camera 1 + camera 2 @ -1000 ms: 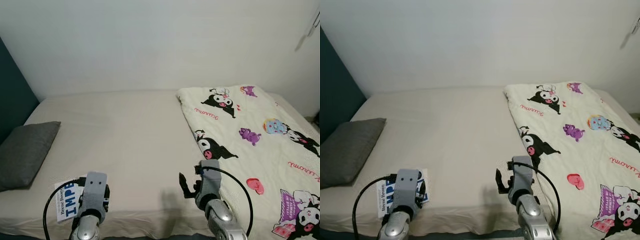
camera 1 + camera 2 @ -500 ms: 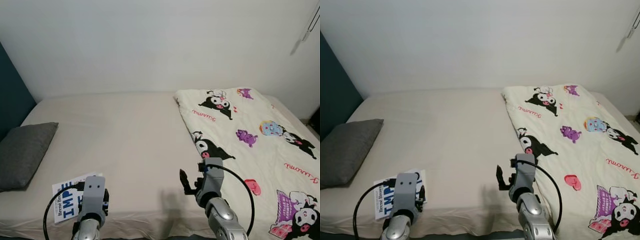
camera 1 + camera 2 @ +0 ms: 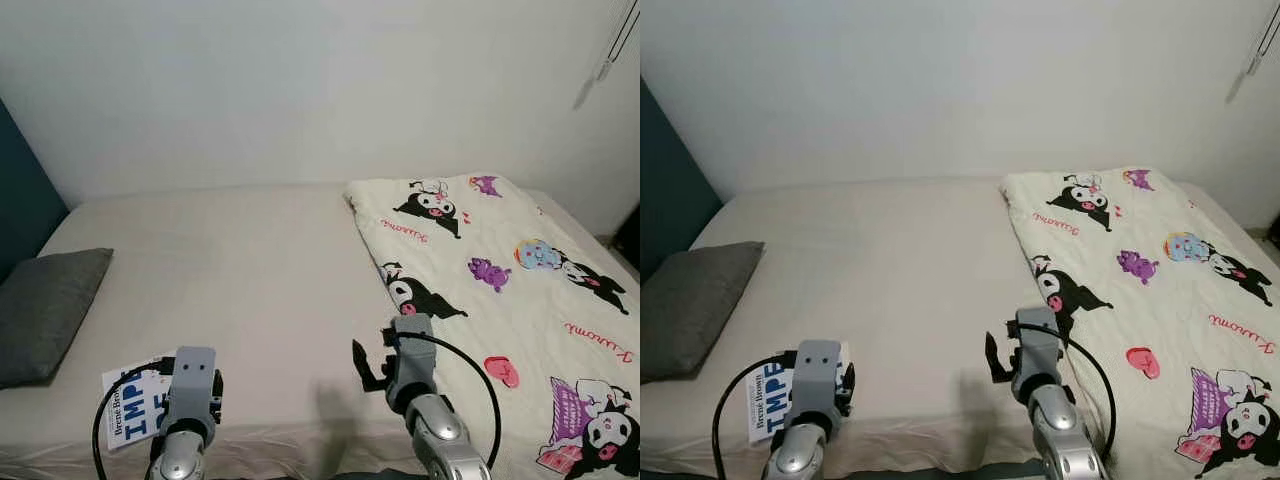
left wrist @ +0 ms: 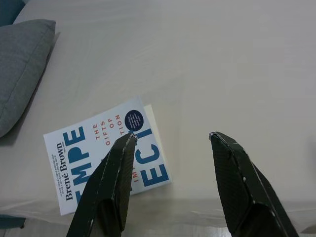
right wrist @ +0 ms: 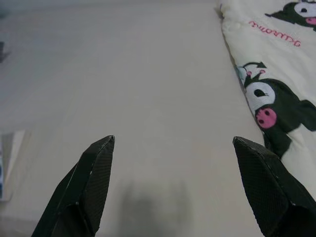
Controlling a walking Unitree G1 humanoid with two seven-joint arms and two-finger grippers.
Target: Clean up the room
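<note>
One book (image 4: 106, 150) lies flat on the bed (image 3: 260, 270), at the lower left of the left eye frame, close to the near edge. We see a grey pillow (image 3: 45, 310) beyond it at the left edge, and a cartoon-print blanket (image 3: 510, 300) covering the right half of the mattress.

We hold the left gripper (image 4: 173, 143) above the book's right side. Its fingers are spread wide and hold nothing. In the left wrist frame, the left finger overlaps the cover near the middle of its right half; the other finger hangs over bare sheet. So the book sits off-centre from the gap, toward the pillow side.

The book's long axis runs diagonally in the left wrist frame, from lower left to upper right, tilted against the line between the fingertips.

We hold the right gripper (image 5: 175, 148) over bare sheet at lower centre, beside the blanket's edge and well apart from the book. Its fingers are also spread wide and empty.

We judge the left arm the nearer one. The coming move likely calls for a shift toward the pillow side, plus a wrist turn to square the fingers across the book's short side.
</note>
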